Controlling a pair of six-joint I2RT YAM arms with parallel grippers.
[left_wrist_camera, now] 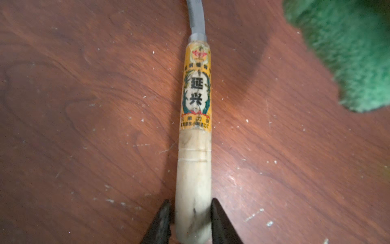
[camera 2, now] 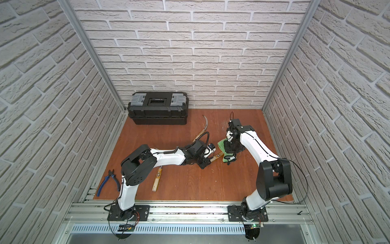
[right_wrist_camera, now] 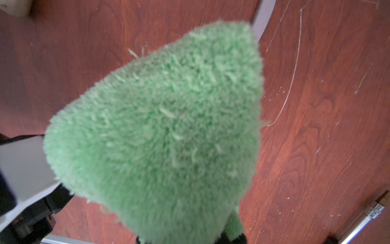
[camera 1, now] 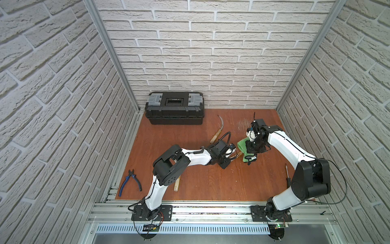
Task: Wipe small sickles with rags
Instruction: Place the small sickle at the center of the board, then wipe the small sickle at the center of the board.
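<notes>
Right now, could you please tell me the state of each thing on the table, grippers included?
Left gripper: jaws flank handle of middle sickle; grip unclear.
Right gripper: shut on green microfibre cloth.
Middle sickle: horizontal, label up.
Green microfibre cloth: bunched, gripped.
Far sickle: lying flat, untouched.
Near sickle: flat, blade hidden under left arm.
Toolbox: closed.
Pliers: flat, handles splayed.
Screwdriver: lying flat.

Green fluffy rag [right_wrist_camera: 168, 126], yellow-labelled pale sickle handle [left_wrist_camera: 194, 169], reddish wood-grain table [left_wrist_camera: 84, 105], blue-handled pliers [camera 1: 126, 182].
</notes>
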